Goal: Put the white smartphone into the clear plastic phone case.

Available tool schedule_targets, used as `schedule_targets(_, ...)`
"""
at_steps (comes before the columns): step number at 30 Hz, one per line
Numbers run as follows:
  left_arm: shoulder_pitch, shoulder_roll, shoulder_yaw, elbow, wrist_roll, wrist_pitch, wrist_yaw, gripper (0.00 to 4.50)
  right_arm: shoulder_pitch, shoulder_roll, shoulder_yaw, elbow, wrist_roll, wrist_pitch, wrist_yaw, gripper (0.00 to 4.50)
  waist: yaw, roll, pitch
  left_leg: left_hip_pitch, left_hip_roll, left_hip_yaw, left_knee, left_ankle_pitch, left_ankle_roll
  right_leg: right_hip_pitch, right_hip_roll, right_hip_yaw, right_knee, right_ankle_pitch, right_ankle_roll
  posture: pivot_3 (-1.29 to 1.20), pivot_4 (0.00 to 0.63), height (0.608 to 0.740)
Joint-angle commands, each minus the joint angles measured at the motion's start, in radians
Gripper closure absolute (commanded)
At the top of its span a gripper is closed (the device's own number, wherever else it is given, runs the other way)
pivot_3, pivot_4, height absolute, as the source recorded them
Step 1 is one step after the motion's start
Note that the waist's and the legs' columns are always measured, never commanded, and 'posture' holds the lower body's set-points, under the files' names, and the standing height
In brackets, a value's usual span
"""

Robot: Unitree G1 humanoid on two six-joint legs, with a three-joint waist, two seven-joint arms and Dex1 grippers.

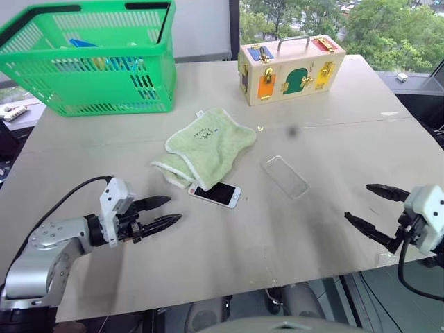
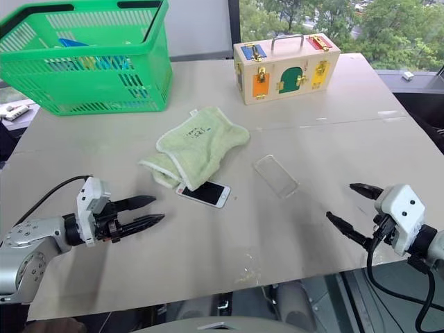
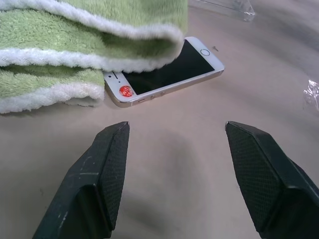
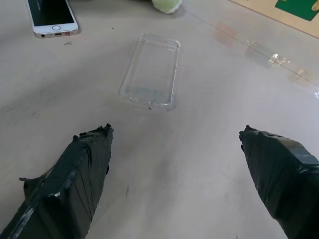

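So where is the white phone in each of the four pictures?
Left eye view: the white smartphone lies mid-table, its top end tucked under the green towel.
Right eye view: the same spot, just left of centre.
Left wrist view: upper middle, beyond the open left claw.
Right wrist view: top left corner.
Shared landmark: the clear plastic phone case, empty, lying apart from the phone.

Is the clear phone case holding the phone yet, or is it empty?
Empty. The case lies by itself on the table, which shows through it. The phone lies apart from it, one end tucked under the green cloth.
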Motion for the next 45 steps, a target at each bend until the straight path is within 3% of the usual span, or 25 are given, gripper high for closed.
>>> schedule_targets(1, -0.048, 0.014, -0.009, -0.042, -0.041, 0.028, -0.012, 1.35, 0.002, -0.005, -0.032, -0.028, 0.016, -0.014, 0.007, 0.00, 0.000, 0.000, 0.000, 0.000, 0.000, 0.000, 0.000, 0.000, 0.000, 0.000, 0.000, 0.000, 0.000, 0.000, 0.000, 0.00, 0.150, 0.740)
schedule_targets(6, -0.278, -0.035, -0.145, -0.001, -0.052, 0.105, 0.016, 1.35, -0.016, 0.017, 0.003, -0.094, 0.035, 0.008, -0.034, 0.00, 0.015, 0.001, 0.000, -0.001, -0.001, -0.002, 0.001, 0.000, 0.000, 0.001, -0.001, -0.001, 0.000, 0.000, 0.000, 0.00, 0.150, 0.740)
schedule_targets(12, -0.493, -0.090, -0.299, 0.172, 0.120, 0.086, 0.120, 1.35, -0.016, 0.030, 0.024, -0.150, 0.040, 0.035, -0.077, 0.00, 0.004, 0.000, -0.001, 0.001, -0.004, -0.001, 0.002, 0.001, 0.001, 0.003, 0.002, 0.002, 0.000, 0.000, 0.000, 0.00, 0.150, 0.740)
schedule_targets(16, -0.688, -0.193, -0.390, 0.428, 0.312, -0.068, 0.270, 1.35, -0.025, 0.042, 0.049, -0.163, 0.025, 0.030, -0.105, 0.00, 0.008, -0.001, 0.000, 0.000, -0.005, -0.002, 0.001, 0.001, 0.001, 0.003, 0.005, 0.002, -0.001, 0.000, 0.000, 0.00, 0.150, 0.740)
schedule_targets(19, -0.776, -0.225, -0.379, 0.570, 0.366, -0.162, 0.322, 1.35, -0.031, 0.045, 0.061, -0.170, 0.019, 0.031, -0.120, 0.00, 0.008, -0.001, 0.000, -0.001, -0.005, -0.002, 0.002, 0.001, 0.001, 0.004, 0.007, 0.004, -0.001, 0.000, 0.000, 0.00, 0.150, 0.740)
schedule_targets(22, -0.812, -0.205, -0.326, 0.614, 0.301, -0.160, 0.230, 1.35, -0.033, 0.047, 0.071, -0.182, 0.016, 0.035, -0.135, 0.00, -0.003, -0.001, 0.000, 0.000, -0.004, -0.002, 0.002, 0.001, 0.001, 0.003, 0.008, 0.006, -0.001, 0.000, 0.000, 0.00, 0.150, 0.740)
schedule_targets(26, -0.752, -0.114, -0.291, 0.486, 0.108, -0.036, -0.101, 1.35, -0.037, 0.050, 0.090, -0.184, 0.003, 0.032, -0.149, 0.00, -0.006, -0.001, 0.000, -0.001, -0.003, -0.001, 0.001, 0.000, 0.001, 0.001, 0.009, 0.006, 0.000, 0.000, 0.000, 0.00, 0.150, 0.740)
schedule_targets(30, -0.706, -0.034, -0.312, 0.424, 0.059, -0.015, -0.286, 0.03, -0.057, 0.047, 0.106, -0.174, -0.002, 0.034, -0.157, 0.00, 0.000, -0.001, 0.000, -0.001, -0.002, -0.001, 0.001, 0.000, 0.001, 0.001, 0.008, 0.006, 0.000, 0.000, 0.000, 0.00, 0.150, 0.740)
schedule_targets(32, -0.698, -0.028, -0.325, 0.414, 0.072, -0.047, -0.319, 0.03, -0.066, 0.046, 0.108, -0.170, -0.001, 0.037, -0.156, 0.00, 0.005, -0.001, 0.000, -0.001, -0.003, -0.002, 0.002, 0.001, 0.001, 0.002, 0.008, 0.006, 0.000, 0.000, 0.000, 0.00, 0.150, 0.740)
schedule_targets(39, -0.721, -0.082, -0.427, 0.476, 0.235, -0.241, -0.308, 0.03, -0.053, 0.043, 0.093, -0.188, 0.006, 0.047, -0.150, 0.00, 0.009, -0.001, 0.000, 0.000, -0.003, -0.003, 0.006, 0.001, 0.001, 0.005, 0.007, 0.007, 0.000, 0.000, 0.000, 0.00, 0.150, 0.740)
schedule_targets(45, -0.871, -0.208, -0.362, 0.685, 0.328, -0.294, 0.019, 0.03, 0.006, 0.058, 0.059, -0.232, 0.008, 0.054, -0.168, 0.00, 0.017, -0.002, 0.000, -0.001, -0.004, -0.004, 0.006, 0.001, 0.001, 0.005, 0.010, 0.006, 0.000, 0.000, 0.000, 0.00, 0.150, 0.740)
